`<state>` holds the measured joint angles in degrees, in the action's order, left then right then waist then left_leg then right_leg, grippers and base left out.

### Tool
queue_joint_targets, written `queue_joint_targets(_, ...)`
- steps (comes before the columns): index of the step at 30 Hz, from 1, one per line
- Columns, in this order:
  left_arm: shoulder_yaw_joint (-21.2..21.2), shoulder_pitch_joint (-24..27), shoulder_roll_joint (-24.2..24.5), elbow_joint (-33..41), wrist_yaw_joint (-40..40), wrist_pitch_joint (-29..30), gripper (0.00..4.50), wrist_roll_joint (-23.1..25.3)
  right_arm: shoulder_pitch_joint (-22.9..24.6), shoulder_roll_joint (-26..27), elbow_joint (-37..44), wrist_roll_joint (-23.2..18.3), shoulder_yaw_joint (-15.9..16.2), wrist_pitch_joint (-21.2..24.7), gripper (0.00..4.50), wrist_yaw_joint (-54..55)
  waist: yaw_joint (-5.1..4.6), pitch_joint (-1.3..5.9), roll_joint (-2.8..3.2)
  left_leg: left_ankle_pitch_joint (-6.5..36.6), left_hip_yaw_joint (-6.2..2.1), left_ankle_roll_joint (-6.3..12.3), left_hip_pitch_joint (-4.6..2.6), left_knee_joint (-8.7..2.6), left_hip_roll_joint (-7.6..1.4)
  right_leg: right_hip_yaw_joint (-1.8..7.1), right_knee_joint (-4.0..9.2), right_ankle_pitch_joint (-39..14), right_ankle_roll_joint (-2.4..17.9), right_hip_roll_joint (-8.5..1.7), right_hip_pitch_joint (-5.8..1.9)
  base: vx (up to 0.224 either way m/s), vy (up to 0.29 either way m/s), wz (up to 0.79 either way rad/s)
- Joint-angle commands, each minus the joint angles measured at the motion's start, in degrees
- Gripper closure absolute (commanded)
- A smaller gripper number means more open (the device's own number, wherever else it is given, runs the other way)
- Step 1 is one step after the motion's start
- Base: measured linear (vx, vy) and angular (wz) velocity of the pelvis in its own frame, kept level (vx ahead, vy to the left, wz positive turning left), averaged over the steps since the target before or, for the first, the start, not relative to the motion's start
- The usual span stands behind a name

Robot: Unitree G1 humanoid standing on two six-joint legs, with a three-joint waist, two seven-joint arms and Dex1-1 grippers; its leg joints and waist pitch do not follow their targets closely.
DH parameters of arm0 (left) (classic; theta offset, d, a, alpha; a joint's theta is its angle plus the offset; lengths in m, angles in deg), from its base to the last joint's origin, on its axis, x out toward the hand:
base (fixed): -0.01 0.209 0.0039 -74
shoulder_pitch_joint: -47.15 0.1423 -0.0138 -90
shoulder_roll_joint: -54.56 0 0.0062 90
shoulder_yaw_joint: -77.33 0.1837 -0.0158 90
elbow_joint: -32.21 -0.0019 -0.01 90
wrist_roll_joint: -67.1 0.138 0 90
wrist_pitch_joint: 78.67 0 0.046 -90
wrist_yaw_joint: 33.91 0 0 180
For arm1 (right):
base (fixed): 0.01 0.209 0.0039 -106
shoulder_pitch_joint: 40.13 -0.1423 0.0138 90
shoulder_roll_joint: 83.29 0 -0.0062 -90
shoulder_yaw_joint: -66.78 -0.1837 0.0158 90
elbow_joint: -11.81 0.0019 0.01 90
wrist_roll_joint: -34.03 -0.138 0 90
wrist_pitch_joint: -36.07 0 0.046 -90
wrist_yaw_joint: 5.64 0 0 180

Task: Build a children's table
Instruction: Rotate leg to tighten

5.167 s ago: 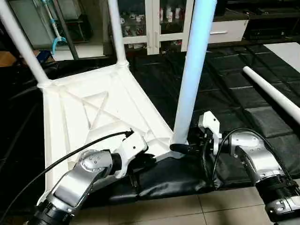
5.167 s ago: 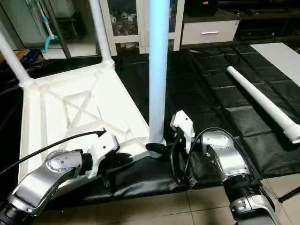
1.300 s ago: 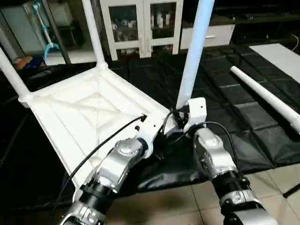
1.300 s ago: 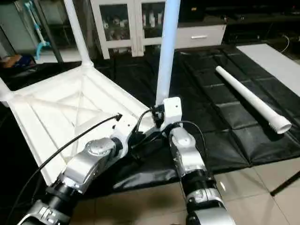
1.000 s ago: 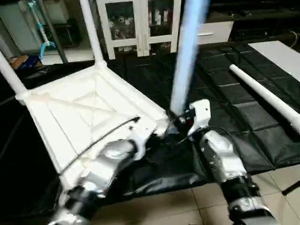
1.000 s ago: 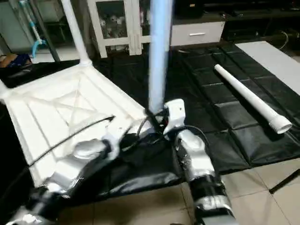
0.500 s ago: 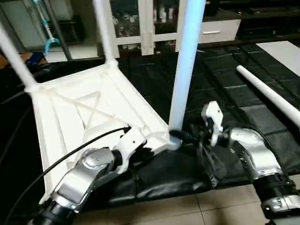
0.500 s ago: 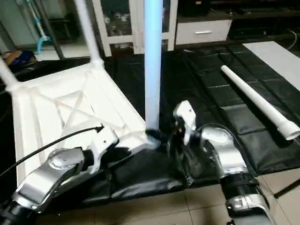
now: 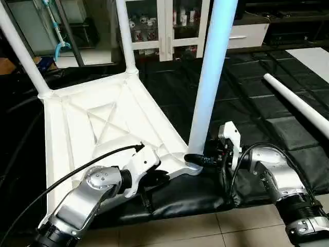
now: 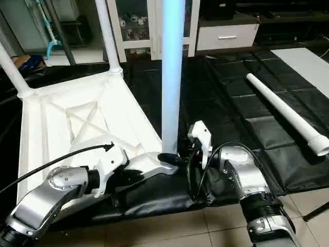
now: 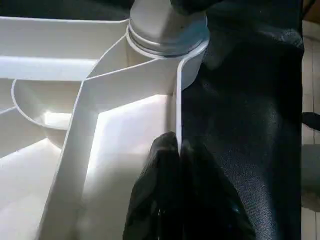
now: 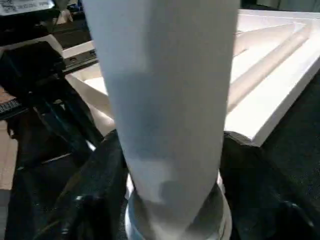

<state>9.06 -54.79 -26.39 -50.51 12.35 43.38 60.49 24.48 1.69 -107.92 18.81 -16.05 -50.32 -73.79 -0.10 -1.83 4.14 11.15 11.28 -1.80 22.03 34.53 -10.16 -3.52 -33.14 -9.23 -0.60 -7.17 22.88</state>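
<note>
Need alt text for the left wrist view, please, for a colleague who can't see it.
The left gripper, shut, pinches the thin white plastic rim of the upside-down tabletop, just short of the round corner socket holding a white leg's base. Black padded mat lies beside the rim.

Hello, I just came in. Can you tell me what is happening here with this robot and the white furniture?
A humanoid robot is assembling a white plastic square table top, which lies upside down on a black padded mat. Its left gripper is shut on the top's near edge wall. Its right gripper has its fingers around the base of a long white tapered leg standing in the near corner socket. Two more legs stand in the far corners, and a fourth white leg lies loose on the mat.
</note>
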Motion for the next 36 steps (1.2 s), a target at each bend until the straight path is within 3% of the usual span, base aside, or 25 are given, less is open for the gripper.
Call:
queue_joint_targets(1,2.48,0.95,0.92,-1.0,1.89,1.54,4.5,0.08,-0.31,-0.87,-0.52,0.01,-0.34,0.03,2.07,-0.31,0.04,3.4,-0.63,12.75,-0.98,4.57,-0.93,-4.43,-2.35,1.13,2.78,-9.71,14.67,-0.63,-2.32,0.0,0.0,0.0)
queue_joint_targets(11,2.84,1.02,1.26,-0.52,2.41,2.03,4.5,-0.01,-0.19,-0.19,-0.94,-0.3,-0.85,0.12,2.49,-0.16,0.23,3.46,-0.55,12.68,-0.99,4.43,-1.02,-4.38,-2.36,1.1,2.72,-9.78,14.79,-0.61,-2.35,0.0,0.0,0.0)
queue_joint_targets(14,2.55,0.07,-0.64,-2.49,-0.29,1.86,4.5,1.24,-1.94,2.77,-5.34,3.95,-2.31,-2.3,2.5,12.71,-0.04,3.3,-0.67,13.35,-1.01,3.89,-0.83,-4.5,-2.26,1.09,2.84,-11.14,14.48,-0.63,-2.32,0.0,0.0,0.0)
queue_joint_targets(17,1.16,-2.59,-5.25,-7.39,-7.13,1.42,4.5,3.74,-2.61,6.82,-8.01,6.32,-4.37,-1.66,2.53,26.65,-0.94,2.81,-0.55,19.11,-1.17,0.72,-1.1,-4.9,-2.12,1.04,3.63,-19.76,12.26,-0.72,-1.81,-0.018,-0.001,0.0)
queue_joint_targets(18,1.11,-2.66,-5.38,-7.52,-7.31,1.43,4.5,3.79,-2.61,6.92,-8.02,6.34,-4.41,-1.61,2.54,26.9,-1.34,2.89,-0.73,22.22,-1.54,-0.65,-1.26,-5.06,-2.13,0.95,4.05,-23.4,10.38,-0.83,-1.81,-0.078,0.0,-0.04)
queue_joint_targets(20,-0.23,-4.29,-8.18,-10.11,-11.27,1.77,4.5,4.37,-2.22,8.84,-7.74,6.95,-4.79,-0.82,2.54,31.45,-1.69,2.75,-0.7,23.47,-1.64,-0.7,-0.92,-5.22,-2.06,0.86,4.16,-24.34,9.5,-0.75,-1.82,-0.028,0.001,-0.01)
queue_joint_targets(22,-2.72,-7.4,-12.78,-15.17,-18.1,1.41,4.5,5.17,-1.8,12.31,-7.6,8.1,-5.22,0.54,2.55,39.11,-1.86,2.66,-0.54,26.25,-1.61,-1.52,-1.63,-5.07,-1.87,0.82,4.95,-27.6,7.89,-0.61,-0.97,0.0,0.0,0.0)
queue_joint_targets(25,-5.56,-10.58,-16.98,-20.43,-24.81,-0.06,4.5,5.94,-2.15,15.8,-8.77,10.19,-5.49,1.17,2.55,48.38,-2.19,2.57,-0.78,27.9,-1.98,-1.71,-1.4,-5.15,-1.57,0.3,5.58,-31.72,5.68,-0.71,-1.02,0.0,0.0,0.0)
queue_joint_targets(26,-6.21,-11.39,-17.9,-21.81,-26.36,-0.7,4.5,6.21,-2.47,16.88,-9.29,10.39,-5.81,1.27,2.55,50.99,-2.43,2.47,-0.21,29.41,-2.12,-1.81,-1.58,-5.16,-1.56,0.17,5.83,-33.24,5.02,-0.72,-0.69,0.0,0.0,0.0)
queue_joint_targets(28,-7.28,-13.23,-20.01,-25.19,-28.77,-2.43,4.5,6.81,-3.41,20.3,-10.26,10.38,-6.5,1.69,2.55,56.5,-3.08,2.36,-0.4,31.58,-2.26,-1.93,-1.83,-5.08,-1.32,-0.35,6.51,-34.93,4.15,-0.5,-0.36,-0.027,0.004,0.0)
queue_joint_targets(32,-7.52,-13.89,-20.88,-26.17,-29.4,-3.42,4.5,6.81,-4.02,23.47,-9.71,9.5,-5.58,-0.59,2.55,55.69,-3.46,2.49,-0.14,32.55,-2.79,-1.64,-1.39,-5.64,-1.63,-0.64,6.54,-33.04,3.86,-0.75,-0.95,0.0,0.0,0.0)
queue_joint_targets(36,-6.92,-13.39,-20.25,-25.93,-28.39,-3.65,4.5,6.97,-4.02,24.82,-7.24,7.31,-5.45,-2.49,2.55,50.01,-3.42,2.55,-0.32,31.85,-2.72,-1.14,-1.03,-5.83,-1.72,-0.22,6.19,-29.2,5.54,-0.88,-1.0,0.0,0.0,0.0)
